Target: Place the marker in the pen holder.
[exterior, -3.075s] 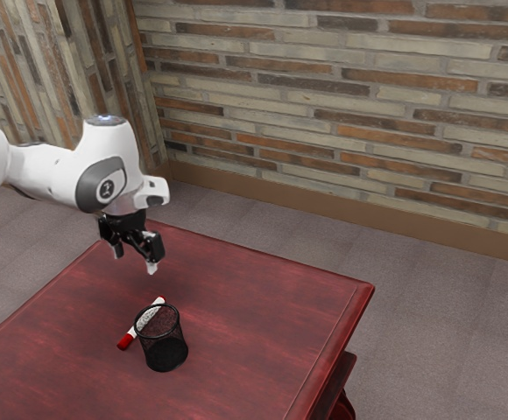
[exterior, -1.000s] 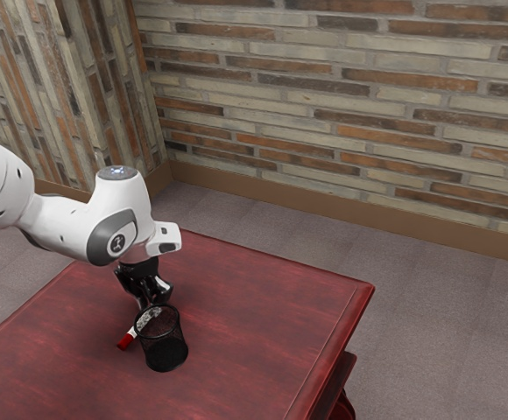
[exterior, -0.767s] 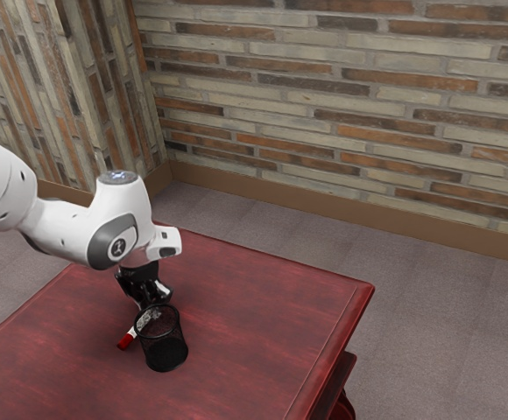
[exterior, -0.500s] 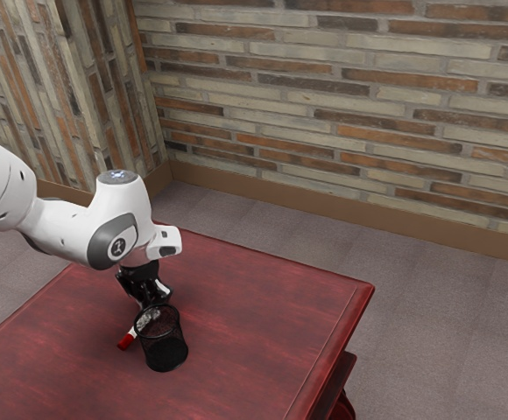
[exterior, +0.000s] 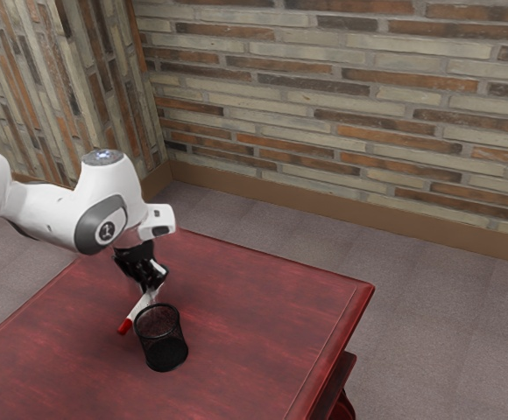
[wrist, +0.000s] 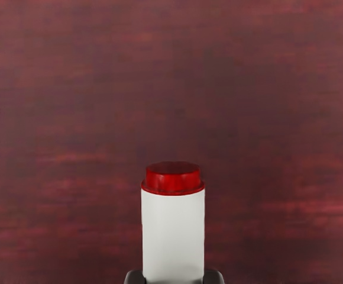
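Though near the pen holder (exterior: 165, 353), marker (exterior: 137, 311) fast in the claw (exterior: 152, 287).

Partly hidden from me:
White-and-red cylindrical marker (wrist: 172, 236), cropped in the wrist view; upper end probably hidden at the black two-finger gripper (exterior: 151, 283).

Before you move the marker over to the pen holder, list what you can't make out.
Wrist view: the end of the marker away from its red tip, and most of my gripper, cut off by the lower edge.
Exterior view: the floor inside the pen holder, obscured by its dark mesh.
Exterior view: the arm's base, cut off by the left edge.
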Available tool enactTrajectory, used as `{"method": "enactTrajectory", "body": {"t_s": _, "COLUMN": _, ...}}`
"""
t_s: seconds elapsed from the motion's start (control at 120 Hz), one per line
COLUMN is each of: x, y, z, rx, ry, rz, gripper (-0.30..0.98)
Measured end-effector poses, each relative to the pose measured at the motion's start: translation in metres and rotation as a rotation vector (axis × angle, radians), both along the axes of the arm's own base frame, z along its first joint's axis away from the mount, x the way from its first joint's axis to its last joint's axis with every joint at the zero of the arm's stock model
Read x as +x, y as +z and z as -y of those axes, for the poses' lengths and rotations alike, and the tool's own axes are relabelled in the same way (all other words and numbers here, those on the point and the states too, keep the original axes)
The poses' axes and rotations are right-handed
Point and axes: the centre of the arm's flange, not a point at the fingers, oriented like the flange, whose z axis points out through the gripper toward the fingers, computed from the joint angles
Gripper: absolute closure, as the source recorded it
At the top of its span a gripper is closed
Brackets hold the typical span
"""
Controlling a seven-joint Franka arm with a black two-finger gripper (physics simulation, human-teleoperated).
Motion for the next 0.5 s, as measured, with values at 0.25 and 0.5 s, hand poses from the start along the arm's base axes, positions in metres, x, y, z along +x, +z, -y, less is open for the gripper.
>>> {"method": "enactTrajectory", "body": {"t_s": 0.25, "x": -0.007, "y": 0.096, "z": 0.005, "rx": -0.009, "ry": -0.03, "rz": 0.176, "gripper": 0.69}}
{"method": "enactTrajectory", "body": {"t_s": 0.5, "x": -0.062, "y": 0.164, "z": 0.044, "rx": -0.015, "ry": -0.123, "rz": 0.277, "gripper": 0.69}}
